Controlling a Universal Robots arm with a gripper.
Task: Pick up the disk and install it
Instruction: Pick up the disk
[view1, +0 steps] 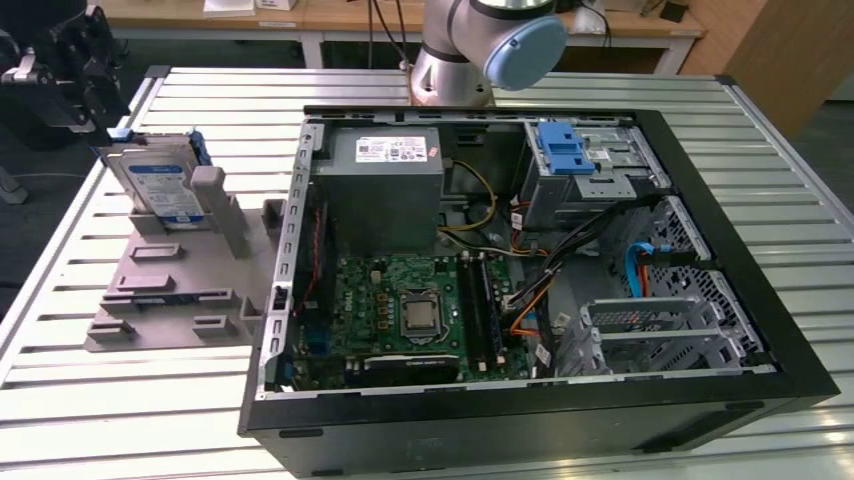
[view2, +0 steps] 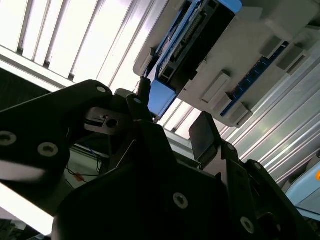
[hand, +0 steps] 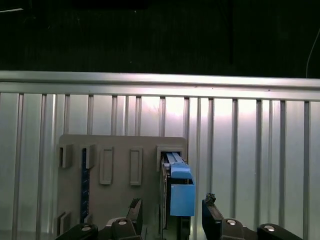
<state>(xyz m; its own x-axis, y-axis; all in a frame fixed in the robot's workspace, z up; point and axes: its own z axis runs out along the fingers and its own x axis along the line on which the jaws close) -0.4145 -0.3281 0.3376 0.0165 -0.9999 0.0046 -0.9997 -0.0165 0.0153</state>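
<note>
We find the disk (view1: 158, 185) standing on edge in a slot of a grey holding fixture (view1: 174, 285). The fixture lies on the slatted metal bench (view1: 120, 420), to the exterior view's left of the open computer case (view1: 754, 330). The label face of the disk is visible, and its blue carrier shows along the upper edge. It sits outside the case and is not installed.

In the first wrist view the end effector (hand: 172, 202) is spread. Its two dark fingers (hand: 211, 212) stand one on either side of the disk's narrow edge, with a gap visible on each side. We see no contact between fingers and disk. The second wrist view agrees: the jaws are apart and nothing lies between the tips, while the disk and its blue carrier sit in the fixture beyond them.

In the exterior view the base of the arm (view1: 474, 45) rises at the far side of the bench, behind the case. The case lies on its side with the panel off. Inside it we note a grey power supply box (view1: 387, 185), a green motherboard (view1: 400, 300) and, at the drive bay, a blue plastic clip (view1: 566, 150). Cables run between the bay and the board.
</note>
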